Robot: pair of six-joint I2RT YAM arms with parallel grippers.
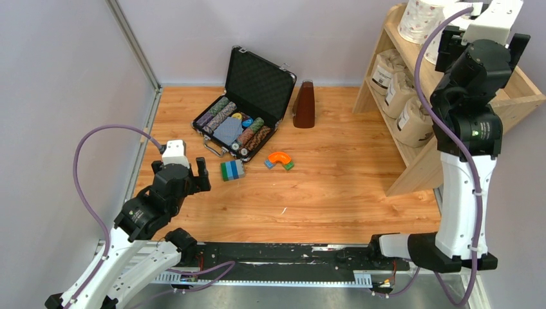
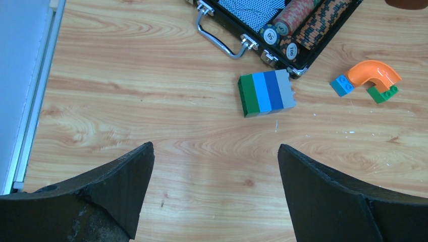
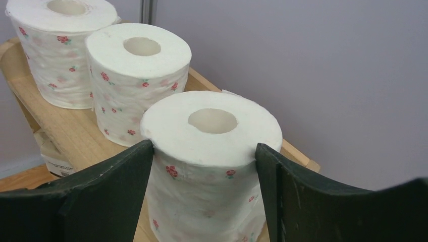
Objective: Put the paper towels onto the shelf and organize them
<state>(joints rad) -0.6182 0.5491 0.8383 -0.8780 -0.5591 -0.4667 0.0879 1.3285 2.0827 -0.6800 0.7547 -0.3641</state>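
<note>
The light-wood shelf (image 1: pixel 515 87) stands at the right. Three tan-wrapped rolls (image 1: pixel 399 92) sit in a row on its inner shelf. Three white red-dotted rolls stand in a row on its flat top (image 3: pixel 75 131): two further back (image 3: pixel 63 50) (image 3: pixel 136 75) and the nearest (image 3: pixel 212 146). My right gripper (image 3: pixel 204 151) is at the shelf top, its fingers pressed on both sides of the nearest white roll, which stands upright on the wood. My left gripper (image 1: pixel 179 165) is open and empty, low over the floor at the left (image 2: pixel 216 154).
An open black poker-chip case (image 1: pixel 248 103) lies at the back middle, with a dark brown metronome (image 1: pixel 304 105) beside it. A green-blue-grey block stack (image 2: pixel 266 93) and an orange curved piece (image 2: pixel 371 78) lie ahead of the left gripper. A wall rail runs along the left.
</note>
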